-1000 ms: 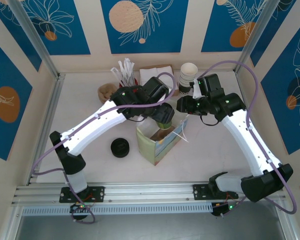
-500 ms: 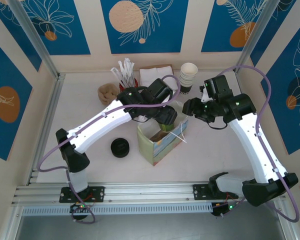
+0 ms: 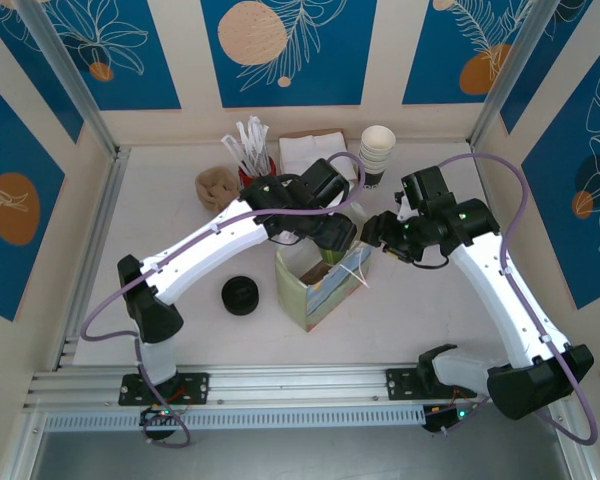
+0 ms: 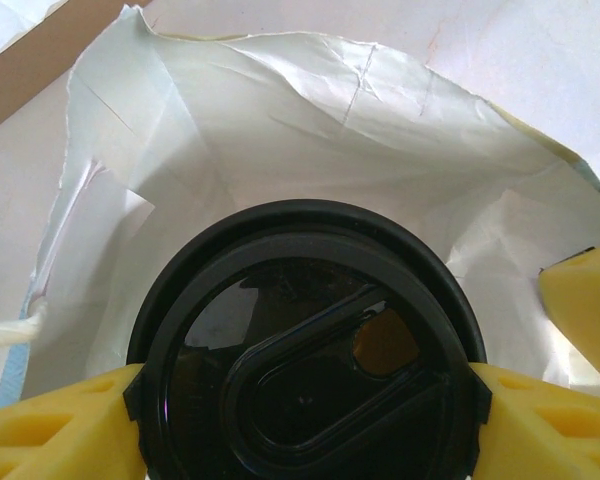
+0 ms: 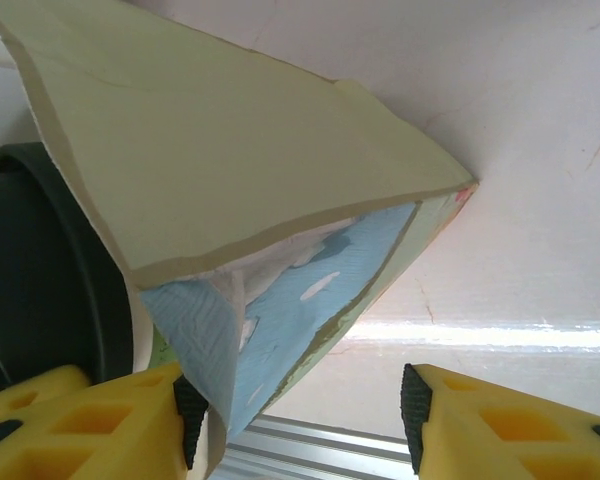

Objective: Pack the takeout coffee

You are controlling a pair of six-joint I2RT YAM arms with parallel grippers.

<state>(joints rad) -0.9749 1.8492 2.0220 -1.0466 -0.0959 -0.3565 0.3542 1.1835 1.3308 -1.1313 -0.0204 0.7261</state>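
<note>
left wrist view: the left gripper (image 4: 305,425) pinches the takeout coffee (image 4: 300,330) by its black lid, 2 yellow fingers (image 4: 70,430) pressed on opposite sides. the cup sits in the open mouth of the paper bag (image 4: 280,130). right wrist view: the right gripper (image 5: 300,410) has its jaws spread, with the bag's upper edge between them, close to 1 finger. a pile of black lids (image 3: 242,295) lies left of the bag.
</note>
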